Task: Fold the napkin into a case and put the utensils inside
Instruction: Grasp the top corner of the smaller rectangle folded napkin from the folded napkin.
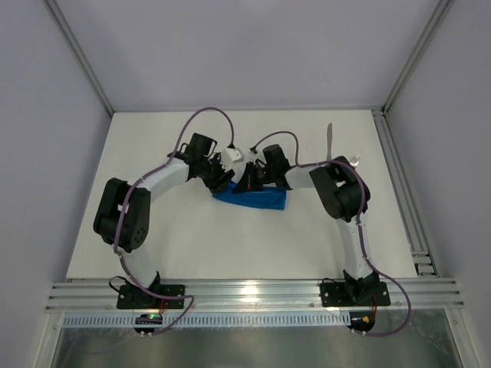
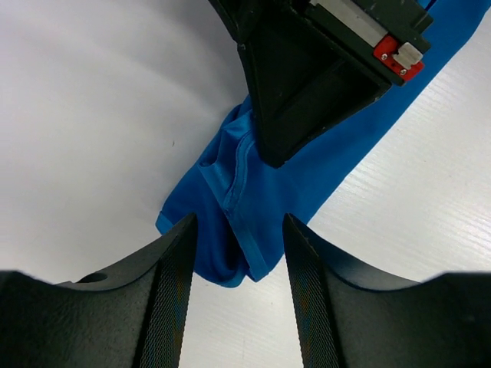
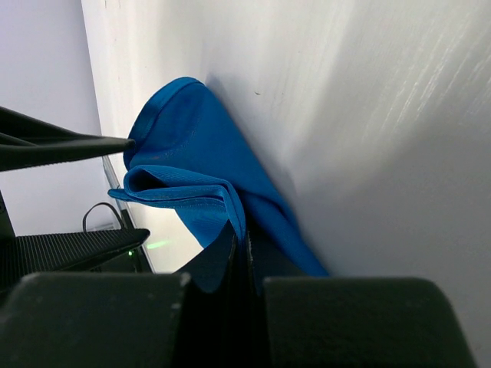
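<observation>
the white table (image 1: pixel 230 253) i work over carries a bright blue napkin (image 1: pixel 265 202) near its middle, bunched into a narrow folded strip running left to right, its left end rumpled with a hemmed edge turned up. toward the far right a silver knife (image 1: pixel 330 142) lies flat, pointing away from my bases, and near it on the right lies a fork (image 1: pixel 354 160), mostly hidden behind my right arm (image 1: pixel 341 192). metal rails (image 1: pixel 253 291) border the table's near and right edges.

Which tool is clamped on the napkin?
The right tool: it is shut on a fold of the napkin, while the left tool stands open astride the cloth's end.
</observation>
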`<state>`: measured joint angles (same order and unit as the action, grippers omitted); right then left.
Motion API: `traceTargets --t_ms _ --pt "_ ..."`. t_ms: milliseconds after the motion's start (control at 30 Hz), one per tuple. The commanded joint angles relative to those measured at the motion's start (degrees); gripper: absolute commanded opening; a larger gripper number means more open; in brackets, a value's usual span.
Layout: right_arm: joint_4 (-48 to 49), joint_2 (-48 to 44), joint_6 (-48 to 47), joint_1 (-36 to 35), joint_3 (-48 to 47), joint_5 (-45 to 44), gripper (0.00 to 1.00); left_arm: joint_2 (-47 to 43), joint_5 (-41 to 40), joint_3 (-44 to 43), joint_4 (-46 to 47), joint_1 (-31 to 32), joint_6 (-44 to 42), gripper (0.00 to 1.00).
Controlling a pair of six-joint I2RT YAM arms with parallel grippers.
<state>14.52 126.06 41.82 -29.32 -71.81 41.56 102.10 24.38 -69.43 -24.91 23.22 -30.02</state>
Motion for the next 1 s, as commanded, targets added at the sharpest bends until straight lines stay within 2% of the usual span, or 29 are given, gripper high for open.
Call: traceTargets --t_ms 0,100,200,300,400,433,500,533,633,700,733,833,967 --pt "-3.80 1.65 -2.89 0.41 -1.66 -2.18 0.06 -0.25 -1.27 -0.53 3.90 -0.02 -0.39 0.51" --pt "-4.68 1.65 -3.33 0.49 -2.02 -2.27 0.06 0.29 2.77 0.25 3.81 0.42 -1.53 0.47" --pt "-5.03 1.65 -3.59 0.49 -2.28 -2.10 0.06 -0.85 2.52 2.54 4.60 1.29 -2.93 0.36" --pt "-5.47 1.47 -4.03 0.49 -2.98 -1.83 0.06 0.02 1.81 2.55 3.99 1.39 -3.64 0.31" --pt "-6.52 1.47 -5.08 0.49 -3.95 -1.75 0.06 1.42 -0.64 1.67 4.16 1.82 -3.38 0.20" --pt "-7.22 1.38 -5.35 0.49 -4.39 -1.75 0.06 1.60 -1.26 1.58 4.60 1.91 -3.03 0.12" --pt "-7.93 1.21 -5.79 0.49 -4.74 -1.57 0.07 1.52 -2.23 1.66 6.00 1.91 -1.62 0.03" --pt "-8.80 1.38 -6.40 0.49 -5.44 -1.14 0.11 1.34 -2.49 1.93 6.44 1.91 -1.36 0.00" --pt "-11.79 0.94 -8.07 0.49 -6.93 -1.31 0.16 0.90 -5.21 2.89 8.11 2.00 -0.83 0.00" --pt "-13.11 -0.37 -10.09 0.49 -7.46 -2.45 0.25 0.82 -6.80 3.16 8.73 1.91 -0.30 0.00" --pt "-19.30 -2.03 -13.75 0.49 -10.25 -4.02 0.34 0.47 -7.15 3.51 9.52 2.00 0.39 0.00" --pt "-22.25 -3.18 -16.68 0.49 -11.59 -5.52 0.40 0.46 -7.24 3.16 9.26 2.00 0.66 0.00" --pt "-26.55 -4.68 -20.55 0.58 -13.96 -8.59 0.56 0.99 -7.33 2.72 9.09 2.00 0.93 0.00"
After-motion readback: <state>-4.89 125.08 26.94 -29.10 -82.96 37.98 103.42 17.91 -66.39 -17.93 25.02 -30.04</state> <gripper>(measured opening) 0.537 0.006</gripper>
